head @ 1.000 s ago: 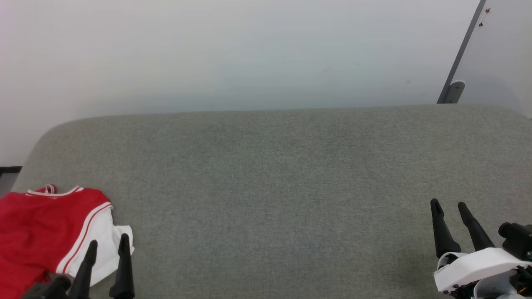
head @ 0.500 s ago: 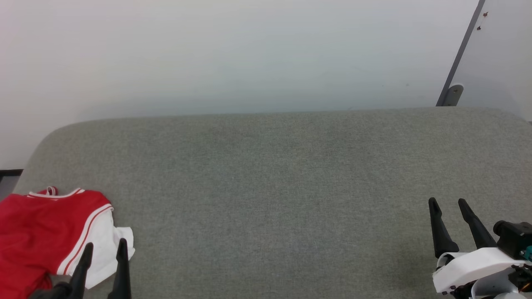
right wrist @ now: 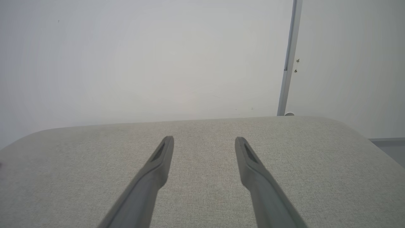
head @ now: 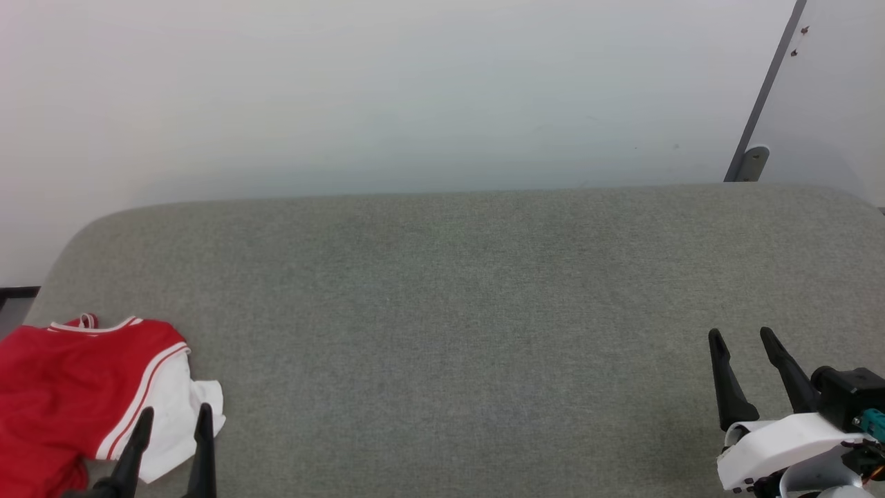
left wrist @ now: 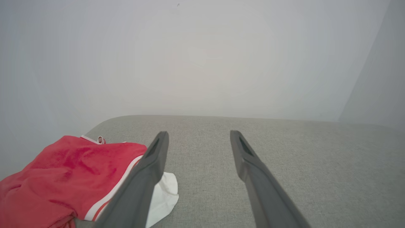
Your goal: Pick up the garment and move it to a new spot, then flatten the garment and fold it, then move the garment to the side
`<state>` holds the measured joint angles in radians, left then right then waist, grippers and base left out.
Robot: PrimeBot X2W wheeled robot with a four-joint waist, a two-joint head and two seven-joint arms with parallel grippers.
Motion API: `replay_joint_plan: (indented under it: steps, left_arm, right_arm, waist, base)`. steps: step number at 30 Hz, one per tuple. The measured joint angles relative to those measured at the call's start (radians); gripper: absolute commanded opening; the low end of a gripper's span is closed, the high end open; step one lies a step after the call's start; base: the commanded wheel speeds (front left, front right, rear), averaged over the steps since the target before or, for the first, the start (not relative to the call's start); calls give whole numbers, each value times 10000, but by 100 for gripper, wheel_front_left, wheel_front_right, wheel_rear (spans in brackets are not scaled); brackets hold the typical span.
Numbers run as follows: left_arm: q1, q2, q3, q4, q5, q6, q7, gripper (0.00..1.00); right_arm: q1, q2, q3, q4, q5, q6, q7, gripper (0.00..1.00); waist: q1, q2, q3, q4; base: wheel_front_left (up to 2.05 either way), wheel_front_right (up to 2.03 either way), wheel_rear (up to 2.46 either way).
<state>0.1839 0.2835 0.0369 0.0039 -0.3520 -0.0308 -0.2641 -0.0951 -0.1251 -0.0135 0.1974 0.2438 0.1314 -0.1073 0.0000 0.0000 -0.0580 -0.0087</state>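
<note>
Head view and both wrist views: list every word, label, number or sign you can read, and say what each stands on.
None: no text is readable.
The garment shows red cloth, a white sleeve and striped trim, with no lettering in view.
The grey surface, the wall, the left gripper and the right gripper bear no readable marks.
</note>
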Motion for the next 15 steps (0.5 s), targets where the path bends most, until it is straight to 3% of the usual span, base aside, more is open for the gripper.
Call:
replay_joint_plan:
  steps: [15]
  left_arm:
    - [15, 38, 0, -6, -330, -50, 188, 100]
  right_arm:
    - [53, 6, 134, -50, 63, 0, -27, 100]
  waist:
    - [0, 0, -42, 145]
  base:
    - [0, 0, 0]
